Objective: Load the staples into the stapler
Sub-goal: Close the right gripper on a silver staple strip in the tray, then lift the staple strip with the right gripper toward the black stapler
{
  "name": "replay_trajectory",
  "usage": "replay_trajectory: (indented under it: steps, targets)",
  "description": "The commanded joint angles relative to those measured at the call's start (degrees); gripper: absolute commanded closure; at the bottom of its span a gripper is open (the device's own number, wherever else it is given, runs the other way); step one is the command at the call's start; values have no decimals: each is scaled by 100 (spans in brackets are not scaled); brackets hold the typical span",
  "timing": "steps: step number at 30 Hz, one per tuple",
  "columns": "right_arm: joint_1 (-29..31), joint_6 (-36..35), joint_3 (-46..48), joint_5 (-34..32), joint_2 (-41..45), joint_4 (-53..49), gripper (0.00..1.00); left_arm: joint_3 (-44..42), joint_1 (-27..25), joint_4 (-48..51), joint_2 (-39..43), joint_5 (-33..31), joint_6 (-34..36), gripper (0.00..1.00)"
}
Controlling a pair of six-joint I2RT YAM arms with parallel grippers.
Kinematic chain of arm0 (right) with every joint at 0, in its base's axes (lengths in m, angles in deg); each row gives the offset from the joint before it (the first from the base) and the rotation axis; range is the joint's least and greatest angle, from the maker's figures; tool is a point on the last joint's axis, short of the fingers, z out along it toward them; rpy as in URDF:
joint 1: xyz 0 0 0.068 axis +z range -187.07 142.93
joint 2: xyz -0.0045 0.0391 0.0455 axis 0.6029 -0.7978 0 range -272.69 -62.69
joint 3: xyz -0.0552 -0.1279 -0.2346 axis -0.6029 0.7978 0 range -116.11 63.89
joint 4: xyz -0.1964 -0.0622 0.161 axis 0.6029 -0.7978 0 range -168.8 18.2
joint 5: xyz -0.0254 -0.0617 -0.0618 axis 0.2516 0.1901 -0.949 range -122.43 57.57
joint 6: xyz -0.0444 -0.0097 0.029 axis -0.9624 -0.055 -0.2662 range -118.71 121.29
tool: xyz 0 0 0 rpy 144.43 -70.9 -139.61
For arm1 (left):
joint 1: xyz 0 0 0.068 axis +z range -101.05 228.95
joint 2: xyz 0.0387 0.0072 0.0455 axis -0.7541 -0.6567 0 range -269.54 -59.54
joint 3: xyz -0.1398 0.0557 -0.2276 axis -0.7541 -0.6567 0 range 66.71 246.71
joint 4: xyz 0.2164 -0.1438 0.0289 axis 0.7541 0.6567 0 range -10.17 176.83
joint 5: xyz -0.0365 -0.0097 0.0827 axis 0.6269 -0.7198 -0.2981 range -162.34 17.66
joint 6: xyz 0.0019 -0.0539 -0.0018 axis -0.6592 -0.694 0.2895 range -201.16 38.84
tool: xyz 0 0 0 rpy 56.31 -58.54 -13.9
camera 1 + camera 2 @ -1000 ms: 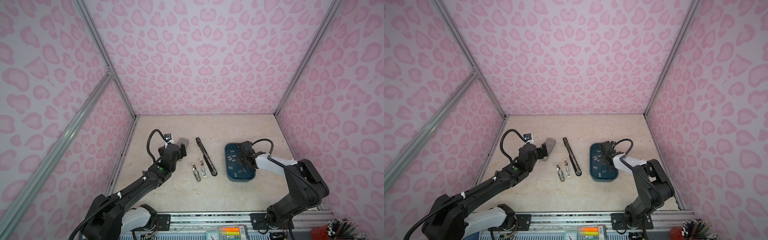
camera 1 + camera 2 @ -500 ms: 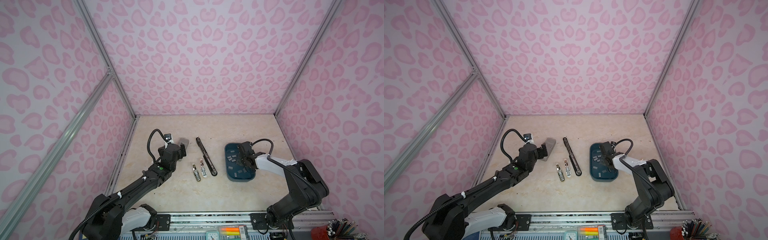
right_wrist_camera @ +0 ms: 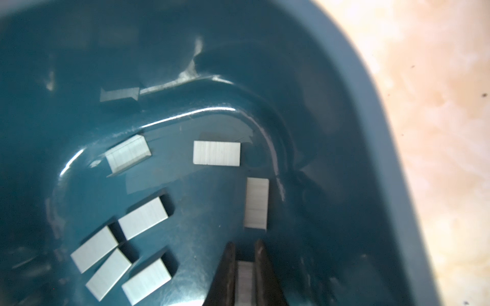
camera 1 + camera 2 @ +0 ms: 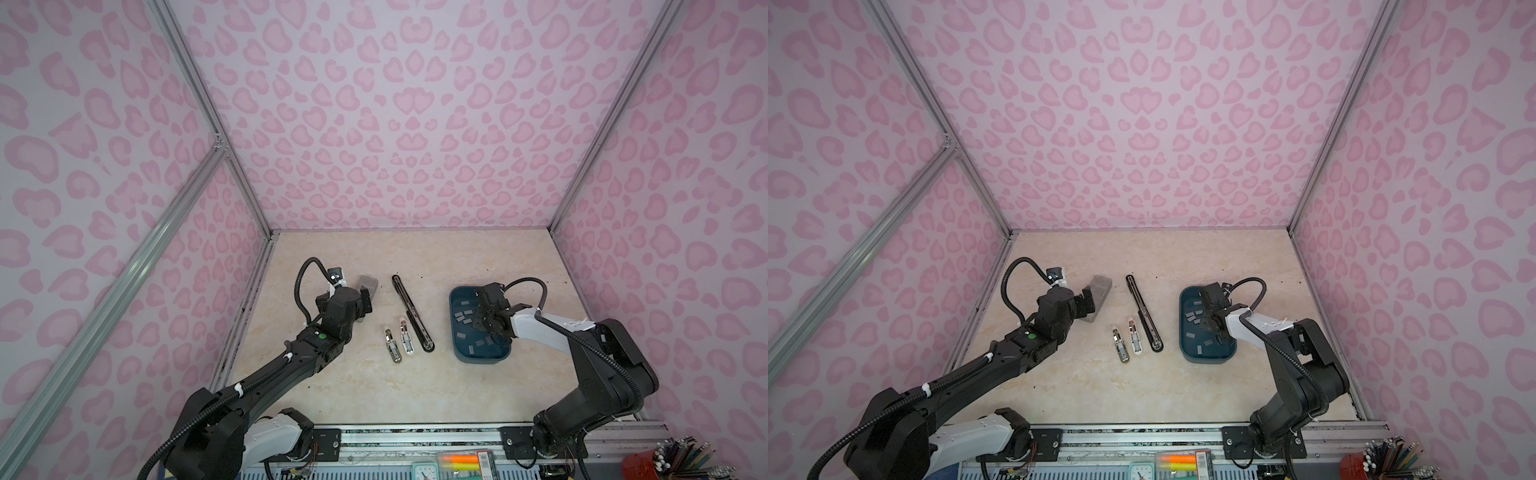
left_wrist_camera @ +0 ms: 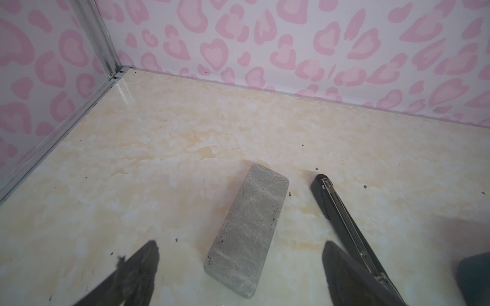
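while the right pincer [image 3: 245, 246] pinches one staple strip [image 3: 244, 280] inside the blue tray [image 3: 344, 132], the other staples [image 3: 216, 153] lie loose on its floor; the left pincer [image 5: 240, 245] hangs spread above the grey block [image 5: 254, 212], beside the black stapler [image 4: 411, 314] on the counter [image 4: 415, 395].

Grey speckled block [image 5: 246, 233] flat on beige marbled tabletop [image 4: 457, 257]; teal tray [image 4: 482, 358] well apart; pink heart-print walls [image 4: 395, 124].
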Motion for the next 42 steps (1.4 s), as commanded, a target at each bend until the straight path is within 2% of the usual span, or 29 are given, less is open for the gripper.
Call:
replay_trajectory:
  steps: [1,3,4,6,8,11,15,18,21,26,28,30,34,38,42]
  targets:
    - [23,-131,48,226,91,-224,92,260,278,629,121,479,-1044,2]
    - [57,-183,69,109,244,-227,93,424,411,1217,326,942,-1630,2]
    - [79,-212,72,44,331,-259,94,399,413,1307,461,1088,-1672,2]
    - [122,-264,99,-131,588,-302,94,230,422,1243,747,1454,-1400,1]
    - [187,-345,134,-263,841,-283,92,190,422,1577,894,1574,-968,2]
    - [295,-445,166,-363,1109,-263,92,-22,422,2141,1080,1228,-625,2]
    - [500,-613,143,-435,1321,-214,92,-498,422,2300,1461,763,-236,2]
    - [651,-755,192,-379,1473,-58,94,-977,422,1996,1630,626,-386,3]
    - [709,-918,403,-36,1815,270,96,-1163,408,1846,1800,607,-482,10]
    - [1013,-1265,680,109,2501,629,90,-1537,258,1804,2723,553,-526,17]
    - [1096,-1360,804,176,2700,784,90,-1825,221,1648,3297,709,-516,14]
    - [1117,-1423,917,319,2822,943,90,-2046,220,1544,3728,861,-579,6]
    - [1119,-1464,989,552,2895,1124,91,-2123,220,1844,4185,863,-760,5]
    - [1118,-1614,1000,752,2946,1166,92,-2191,220,1732,4284,915,-755,3]
    - [1114,-1687,1211,609,3018,1417,92,-2073,220,1847,3968,803,-814,3]
